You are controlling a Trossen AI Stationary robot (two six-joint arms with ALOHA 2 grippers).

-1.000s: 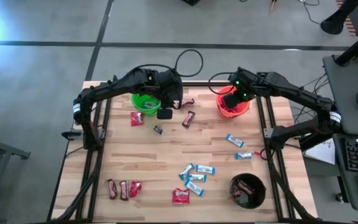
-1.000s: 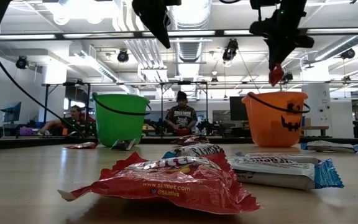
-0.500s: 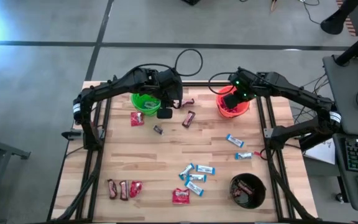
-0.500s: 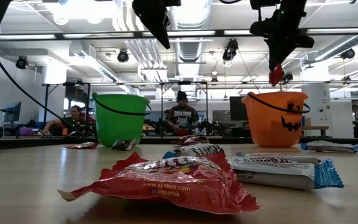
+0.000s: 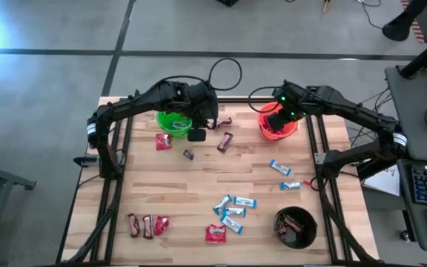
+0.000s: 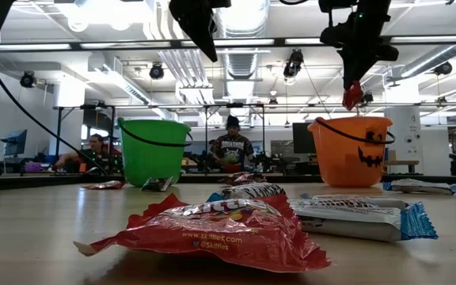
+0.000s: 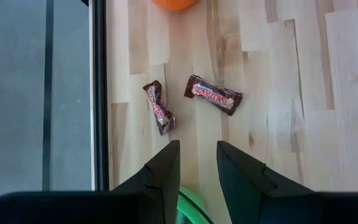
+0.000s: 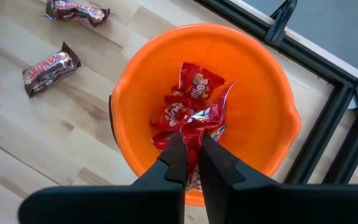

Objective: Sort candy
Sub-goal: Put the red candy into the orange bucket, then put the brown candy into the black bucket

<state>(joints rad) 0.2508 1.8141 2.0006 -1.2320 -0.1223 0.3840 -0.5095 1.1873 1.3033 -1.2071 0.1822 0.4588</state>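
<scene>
Nearest the low camera, red packet (image 6: 204, 230) reading "skittles.com"

In the low view the top edge cuts off both arms, and the orange bucket (image 6: 350, 152) hides its contents behind its wall. In the left wrist view only a sliver of the green bucket (image 7: 189, 202) shows between the fingers (image 7: 161, 177), and the orange bucket is cropped at the top. Wrapper lettering in the high view is too small to read.

Wooden table (image 5: 169, 193), scattered candy (image 5: 232, 211), three buckets (image 5: 295, 228)
</scene>
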